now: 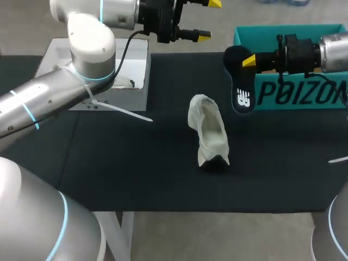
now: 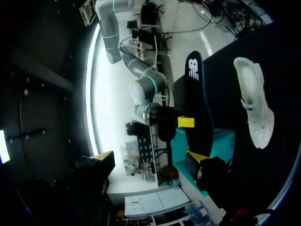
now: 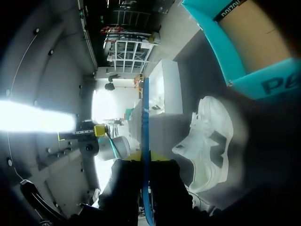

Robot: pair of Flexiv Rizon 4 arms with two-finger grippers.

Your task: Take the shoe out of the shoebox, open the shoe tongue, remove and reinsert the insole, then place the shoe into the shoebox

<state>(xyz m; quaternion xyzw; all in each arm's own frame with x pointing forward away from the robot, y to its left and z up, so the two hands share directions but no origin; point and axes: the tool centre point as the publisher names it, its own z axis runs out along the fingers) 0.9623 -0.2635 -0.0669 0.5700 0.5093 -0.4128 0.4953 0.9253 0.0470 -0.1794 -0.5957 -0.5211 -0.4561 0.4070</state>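
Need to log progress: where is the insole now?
In the head view, the insole hangs in the right gripper at the right, before the left end of the teal shoebox, apart from the shoe.

Shoe (image 1: 209,130) — matt cloth, shoebox (image 1: 304,104) — smooth cardboard

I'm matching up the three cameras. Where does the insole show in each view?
Head view: the insole hangs from the right gripper, in front of the teal shoebox.
Left wrist view: the insole shows its dark face and logo, held between the other arm's yellow tips.
Right wrist view: the insole is edge-on, a thin blue strip between its own fingers.
Shared landmark: the white shoe.
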